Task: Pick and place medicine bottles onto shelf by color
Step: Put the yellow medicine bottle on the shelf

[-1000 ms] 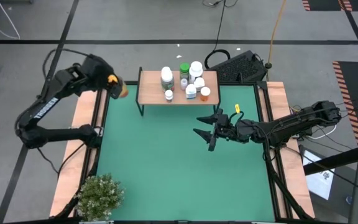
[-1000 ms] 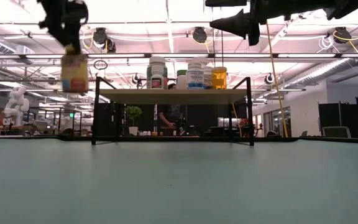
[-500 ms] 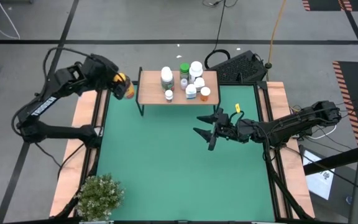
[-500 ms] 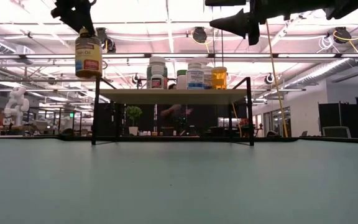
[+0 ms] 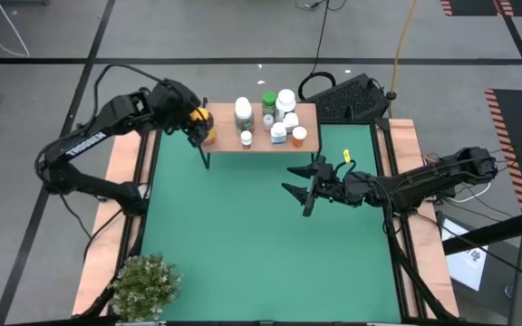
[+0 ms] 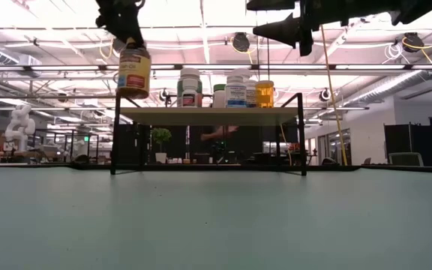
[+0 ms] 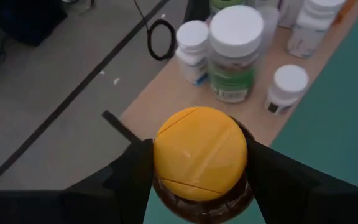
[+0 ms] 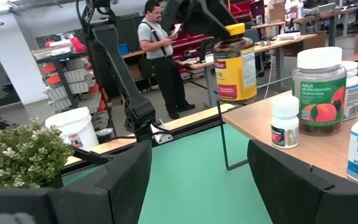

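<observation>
My left gripper (image 5: 194, 118) is shut on a large amber bottle with a yellow cap (image 6: 134, 71), which hangs in the air at the shelf's left end; it also shows in the right wrist view (image 8: 235, 68). The shelf (image 5: 225, 138), a light-wood board on thin black legs (image 6: 208, 116), stands at the far side of the green mat. Several medicine bottles (image 5: 265, 113) stand on it, mostly white, one green-topped, one orange with a white cap. My right gripper (image 5: 290, 181) hovers open over the mat in front of the shelf's right part, with nothing between its fingers. My left gripper pinches the amber bottle at its yellow cap (image 7: 199, 152), one finger (image 7: 135, 180) on each side of it. The fingers come from above, slanting down. The bottle hangs upright below them, lifted clear, its bottom (image 6: 133, 96) a little above the shelf board.
A green potted plant (image 5: 143, 282) stands at the mat's near left corner. A wooden frame (image 5: 120, 199) borders the mat. A black device with cables (image 5: 352, 95) lies behind the shelf's right end. The shelf board's left part (image 7: 166, 93) is bare. A person (image 8: 157, 50) stands in the room beyond.
My left gripper has carried the amber bottle toward the table's right, from just inside the mat's left edge to the shelf's left end, rising a little at first. The bottle stays upright and clear of everything.
</observation>
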You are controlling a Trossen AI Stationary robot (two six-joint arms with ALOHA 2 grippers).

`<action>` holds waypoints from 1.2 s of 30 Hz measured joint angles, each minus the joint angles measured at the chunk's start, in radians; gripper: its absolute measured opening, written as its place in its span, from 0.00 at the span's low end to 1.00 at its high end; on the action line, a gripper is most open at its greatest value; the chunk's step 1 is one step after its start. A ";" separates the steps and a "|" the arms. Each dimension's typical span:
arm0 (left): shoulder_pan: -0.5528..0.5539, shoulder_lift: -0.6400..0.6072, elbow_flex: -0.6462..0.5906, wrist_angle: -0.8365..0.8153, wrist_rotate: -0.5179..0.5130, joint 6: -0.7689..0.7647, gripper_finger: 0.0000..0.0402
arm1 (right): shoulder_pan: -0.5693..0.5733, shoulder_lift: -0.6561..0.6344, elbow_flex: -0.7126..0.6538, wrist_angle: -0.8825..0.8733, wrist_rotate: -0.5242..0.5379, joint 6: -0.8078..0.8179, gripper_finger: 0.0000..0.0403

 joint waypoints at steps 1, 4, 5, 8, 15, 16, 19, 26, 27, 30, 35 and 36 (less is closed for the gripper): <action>-0.004 0.009 0.013 -0.003 0.002 0.000 0.59 | 0.000 0.000 0.000 -0.001 0.000 0.000 0.64; -0.016 0.043 0.035 0.003 0.002 0.003 0.59 | 0.000 0.000 0.000 -0.002 0.000 0.000 0.64; -0.018 0.052 0.035 0.004 0.002 0.006 0.59 | 0.000 0.000 0.000 -0.002 0.000 0.000 0.64; -0.019 0.086 0.036 -0.006 0.003 0.008 0.59 | 0.000 0.000 0.000 -0.002 0.000 0.000 0.64; -0.018 0.151 0.036 0.010 0.003 0.022 0.59 | 0.000 0.000 0.000 -0.003 0.000 0.000 0.64; -0.016 0.156 0.037 0.014 0.003 0.023 0.59 | 0.000 0.000 0.000 -0.003 0.000 0.000 0.64; -0.015 0.160 0.037 0.028 0.003 0.031 0.59 | 0.000 0.000 0.000 -0.003 0.000 0.000 0.64; 0.003 0.163 0.036 0.082 -0.002 0.066 0.59 | 0.000 0.000 0.000 -0.003 0.000 0.000 0.64; 0.008 0.163 0.035 0.080 -0.003 0.077 0.59 | 0.000 0.000 0.000 -0.003 0.000 0.000 0.64; 0.013 0.176 0.035 0.085 -0.009 0.090 0.59 | 0.000 0.000 0.000 -0.003 0.000 0.000 0.64; 0.021 0.176 0.036 0.084 -0.005 0.069 0.59 | 0.000 0.000 0.000 -0.007 0.000 0.000 0.64; 0.021 0.176 0.036 0.084 -0.006 0.070 0.60 | 0.000 0.000 0.000 -0.008 0.000 0.000 0.64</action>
